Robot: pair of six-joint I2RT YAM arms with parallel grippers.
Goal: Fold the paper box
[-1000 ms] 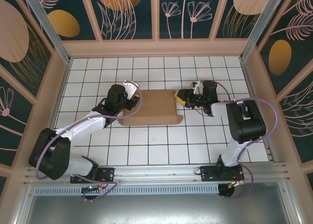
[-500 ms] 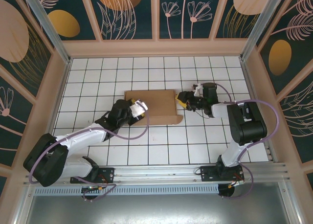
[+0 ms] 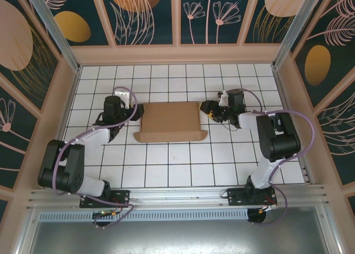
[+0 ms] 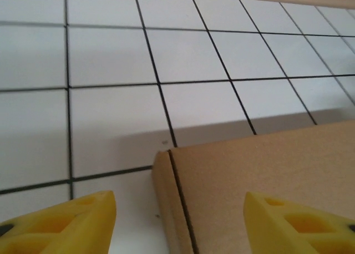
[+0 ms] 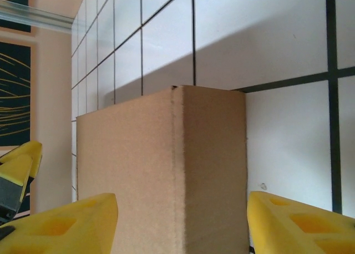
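The paper box (image 3: 169,121) lies flat and closed on the white tiled floor, a shallow brown cardboard rectangle. My left gripper (image 3: 137,111) sits just off its left edge. In the left wrist view the left gripper (image 4: 180,227) is open, its yellow fingertips (image 4: 66,223) spread either side of the box's corner (image 4: 260,182) without touching it. My right gripper (image 3: 206,109) is at the box's right edge. In the right wrist view the right gripper (image 5: 182,226) is open and straddles the box's side wall (image 5: 144,165), nothing gripped.
Wooden walls (image 3: 177,54) enclose the tiled floor (image 3: 183,165) on three sides. A metal rail (image 3: 183,196) with both arm bases runs along the near edge. The box's front flap ends in a rounded tab (image 3: 202,136) that sticks out past its right side.
My left arm swung from the box's front left corner out to its left edge. The right gripper's jaws widened at the right edge. The box stayed put.
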